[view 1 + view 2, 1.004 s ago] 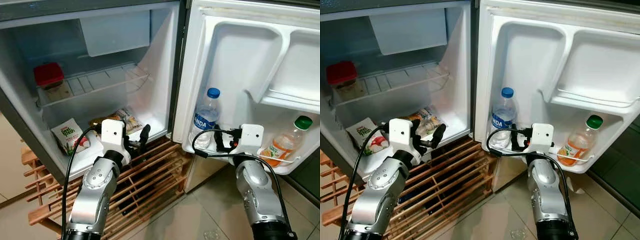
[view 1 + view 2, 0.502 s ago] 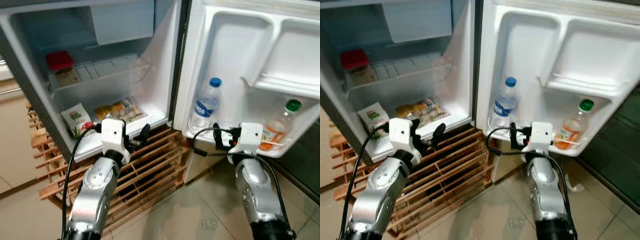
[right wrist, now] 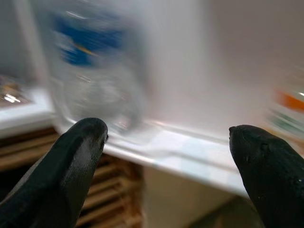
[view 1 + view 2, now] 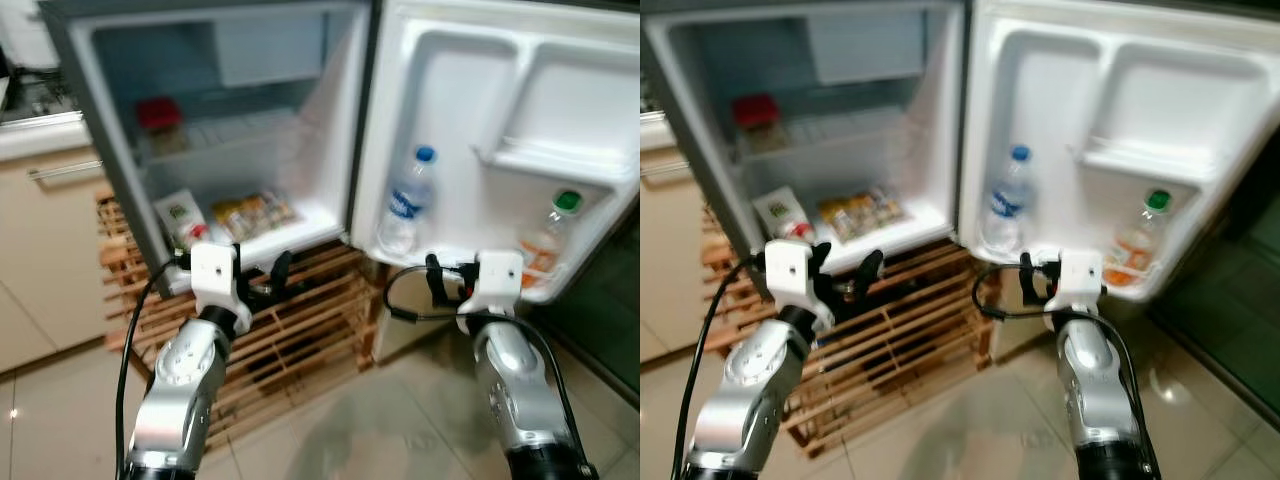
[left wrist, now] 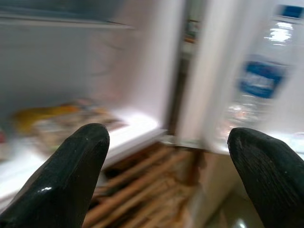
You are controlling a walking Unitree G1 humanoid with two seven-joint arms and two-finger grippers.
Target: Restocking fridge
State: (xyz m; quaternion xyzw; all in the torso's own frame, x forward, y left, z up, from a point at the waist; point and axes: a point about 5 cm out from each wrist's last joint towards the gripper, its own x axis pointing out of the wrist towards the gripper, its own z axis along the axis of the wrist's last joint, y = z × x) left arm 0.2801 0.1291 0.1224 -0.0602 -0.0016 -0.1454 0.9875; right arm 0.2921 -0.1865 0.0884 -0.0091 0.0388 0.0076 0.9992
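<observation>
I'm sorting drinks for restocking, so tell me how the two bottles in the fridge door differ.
The water bottle has a blue cap and blue label and looks clear; the juice bottle has a green cap and orange contents. The water bottle stands upright at the hinge end of the door shelf; the juice bottle leans at the outer end. Both are capped and sit on that same bottom shelf.

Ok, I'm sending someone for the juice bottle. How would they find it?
Look at the open fridge door, lower shelf. Two bottles stand there: the juice bottle is at the far right end, with a green cap and orange label, unlike the clear blue-capped water bottle.
</observation>
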